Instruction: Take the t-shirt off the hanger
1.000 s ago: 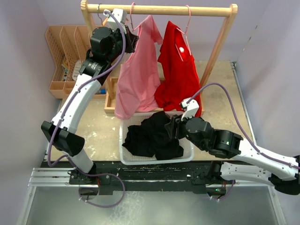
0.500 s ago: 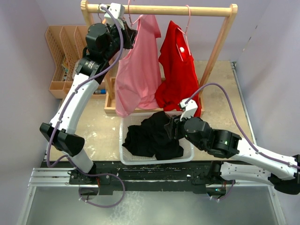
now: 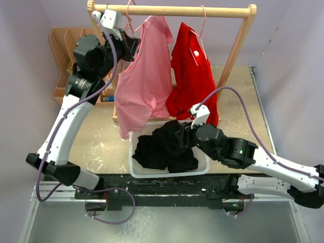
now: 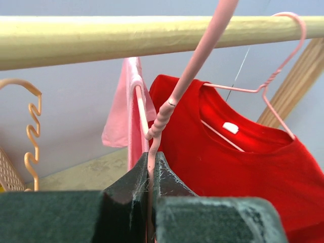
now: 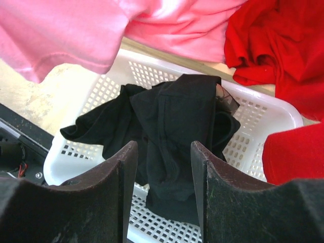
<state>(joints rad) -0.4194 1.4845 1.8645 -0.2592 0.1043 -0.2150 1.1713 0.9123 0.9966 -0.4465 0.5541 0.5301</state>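
Note:
A pink t-shirt (image 3: 144, 81) hangs on a pink hanger (image 3: 130, 20) whose hook rises near the wooden rail (image 3: 177, 10). My left gripper (image 3: 126, 43) is shut on the hanger's neck (image 4: 152, 147), just below its twisted wire; the hook curves up in front of the rail (image 4: 101, 38). A red t-shirt (image 3: 192, 76) hangs to the right on its own pink hanger (image 4: 273, 76). My right gripper (image 3: 182, 135) is open above a black garment (image 5: 177, 121) in the white basket (image 5: 258, 116), its fingers (image 5: 121, 187) apart and empty.
The wooden rack's posts (image 3: 235, 50) stand at the back. A tan slotted organiser (image 3: 63, 55) sits at the back left with a wooden tray (image 3: 119, 109) beside it. The pink shirt's hem (image 5: 66, 35) hangs over the basket's far rim.
My left gripper has moved left with the pink hanger, and the pink shirt has swung left and lower with it. The right gripper has barely moved.

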